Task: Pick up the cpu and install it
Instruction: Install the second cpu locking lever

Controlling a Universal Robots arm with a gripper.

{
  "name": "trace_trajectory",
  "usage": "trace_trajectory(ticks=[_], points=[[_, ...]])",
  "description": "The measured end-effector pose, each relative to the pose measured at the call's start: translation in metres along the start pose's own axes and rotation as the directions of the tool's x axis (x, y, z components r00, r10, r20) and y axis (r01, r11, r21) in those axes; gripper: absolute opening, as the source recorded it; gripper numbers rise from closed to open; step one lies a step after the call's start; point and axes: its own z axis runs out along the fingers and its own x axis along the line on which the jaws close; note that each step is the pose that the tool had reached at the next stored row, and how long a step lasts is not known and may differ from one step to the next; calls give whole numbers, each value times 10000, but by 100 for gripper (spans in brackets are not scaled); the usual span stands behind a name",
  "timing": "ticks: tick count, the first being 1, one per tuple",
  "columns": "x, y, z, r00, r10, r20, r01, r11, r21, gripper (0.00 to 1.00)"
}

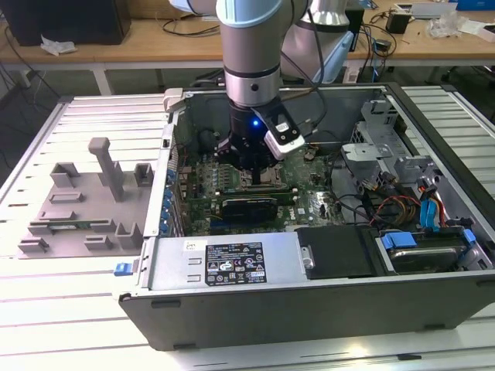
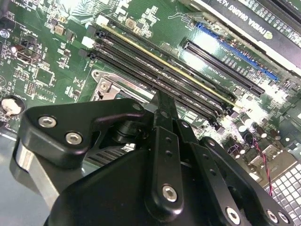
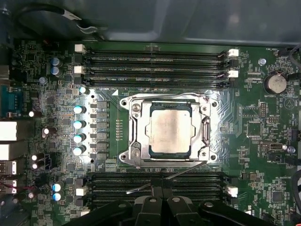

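In the exterior view, the robot arm [image 1: 249, 46] reaches straight down into an open computer case [image 1: 309, 286] lying on a white slatted table [image 1: 46, 309], its gripper [image 1: 254, 171] low over the green motherboard [image 1: 305, 202] just above a long black expansion card [image 1: 249, 207]; a grey fixture tray [image 1: 85, 205] sits on the table at the exterior view's left, right beside the case, and a wooden bench [image 1: 155, 35] with cables runs behind. In the second wrist view, the gripper's black linkage [image 2: 160, 188] fills the foreground above the board, with rows of black memory slots [image 2: 160, 70] and a blue-edged slot [image 2: 235, 52] beyond it; the fingertips are hidden, so whether the jaws are open or closed cannot be told. In the first wrist view, the cpu [image 3: 170, 128] lies flat inside the square metal-framed socket [image 3: 169, 100] at the middle of the motherboard, its silvery top plate bare, memory slots on two opposite sides, a thin metal lever [image 3: 164, 180] slanting near the socket, and a round coin battery [image 3: 275, 83] well off to one side; the gripper is clear of the cpu.
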Motion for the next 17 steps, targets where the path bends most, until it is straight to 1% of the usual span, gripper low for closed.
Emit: trace_trajectory(ticks=[8, 10, 17], points=[[25, 0, 29, 10000, 1, 0, -1, 10000, 1, 11], [50, 1, 42, 10000, 1, 5, -1, 10000, 1, 11], [101, 2, 66, 10000, 1, 34, -1, 10000, 1, 11]])
